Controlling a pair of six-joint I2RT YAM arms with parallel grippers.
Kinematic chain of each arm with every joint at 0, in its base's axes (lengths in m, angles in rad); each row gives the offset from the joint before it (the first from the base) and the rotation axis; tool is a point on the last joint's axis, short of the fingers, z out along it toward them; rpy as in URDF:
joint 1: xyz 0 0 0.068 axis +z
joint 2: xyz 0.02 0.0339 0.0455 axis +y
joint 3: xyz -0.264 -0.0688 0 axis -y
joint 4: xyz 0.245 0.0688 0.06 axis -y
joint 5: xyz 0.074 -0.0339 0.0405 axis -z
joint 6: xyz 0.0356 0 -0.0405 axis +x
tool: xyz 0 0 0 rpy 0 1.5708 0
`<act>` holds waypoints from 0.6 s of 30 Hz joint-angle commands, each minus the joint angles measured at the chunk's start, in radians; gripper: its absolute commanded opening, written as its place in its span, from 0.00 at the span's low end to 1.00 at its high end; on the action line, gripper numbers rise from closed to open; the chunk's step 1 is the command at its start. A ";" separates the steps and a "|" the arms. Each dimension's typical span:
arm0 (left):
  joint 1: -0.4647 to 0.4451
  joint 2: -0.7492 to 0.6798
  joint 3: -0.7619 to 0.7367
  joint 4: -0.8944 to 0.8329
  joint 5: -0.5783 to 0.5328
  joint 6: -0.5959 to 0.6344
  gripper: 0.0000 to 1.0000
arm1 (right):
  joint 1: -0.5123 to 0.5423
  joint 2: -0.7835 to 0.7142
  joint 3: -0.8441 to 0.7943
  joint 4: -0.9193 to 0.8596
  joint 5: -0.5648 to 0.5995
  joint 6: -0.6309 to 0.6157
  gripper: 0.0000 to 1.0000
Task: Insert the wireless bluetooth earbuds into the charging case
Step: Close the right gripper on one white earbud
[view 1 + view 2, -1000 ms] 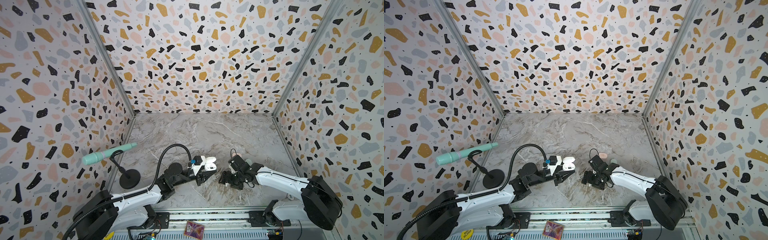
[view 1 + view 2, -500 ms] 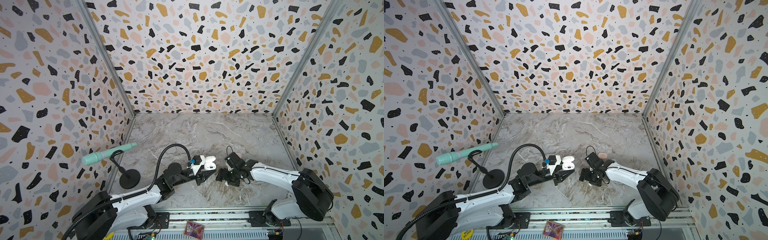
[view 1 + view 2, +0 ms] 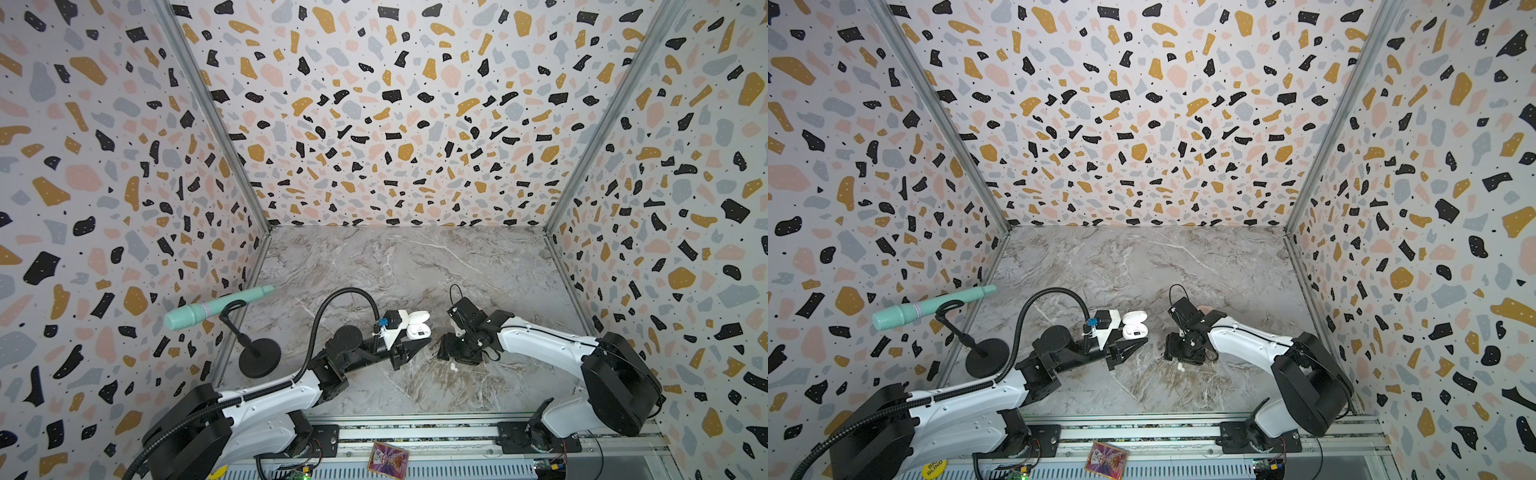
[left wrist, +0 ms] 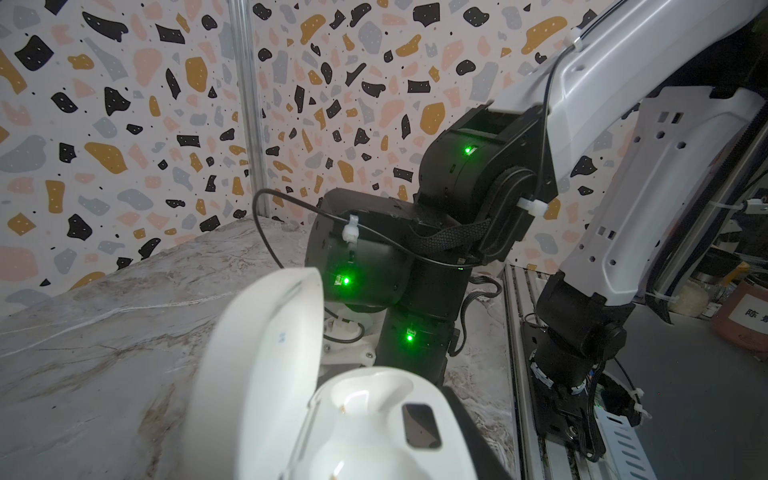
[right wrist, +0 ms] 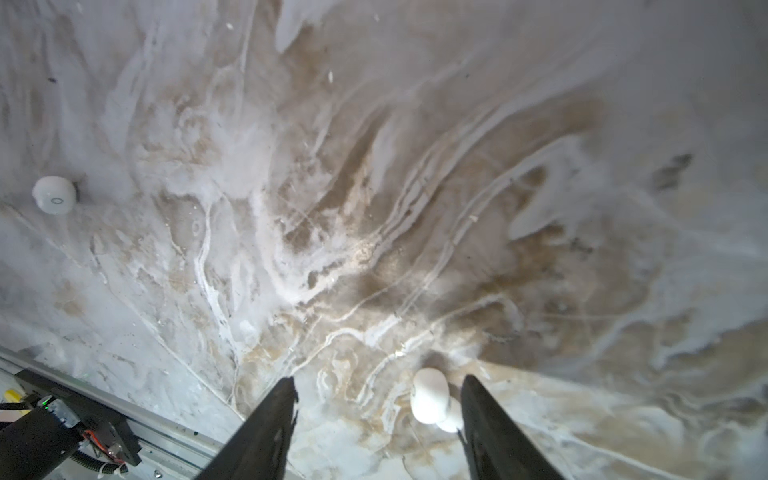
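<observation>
The white charging case is held off the marble with its lid swung open, and my left gripper is shut on it. Both sockets look empty in the left wrist view, and a dark finger hugs the case's side. My right gripper points down at the table, open. One white earbud lies on the marble between its fingers, close against one of them. Another white earbud lies further off. In both top views an earbud shows just in front of the right gripper.
A mint microphone on a black round stand sits at the front left by the wall. A pale pink rounded thing peeks out behind the right wrist. The metal rail runs along the table's front edge.
My right arm has shifted slightly towards the back wall and its jaws have narrowed around the earbud. The left arm with the case has stayed still.
</observation>
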 commanded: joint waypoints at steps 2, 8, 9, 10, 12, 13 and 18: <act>0.005 -0.016 -0.003 0.044 0.003 0.006 0.16 | 0.001 0.021 0.031 -0.084 0.019 -0.048 0.57; 0.004 -0.015 -0.007 0.045 0.003 0.007 0.16 | 0.005 0.021 0.016 -0.077 0.022 -0.038 0.45; 0.006 -0.014 -0.009 0.049 0.003 0.005 0.16 | 0.004 0.020 0.014 -0.076 0.022 -0.038 0.43; 0.005 -0.012 -0.010 0.052 0.004 0.004 0.16 | 0.004 0.020 0.014 -0.074 0.022 -0.037 0.42; 0.004 -0.008 -0.016 0.063 0.004 -0.002 0.16 | 0.007 0.024 0.016 -0.074 0.022 -0.037 0.40; 0.006 -0.006 -0.017 0.068 0.003 -0.003 0.16 | 0.009 0.025 0.015 -0.076 0.024 -0.036 0.40; 0.006 0.005 -0.018 0.078 0.004 -0.006 0.16 | 0.021 0.032 0.005 -0.079 0.043 -0.032 0.36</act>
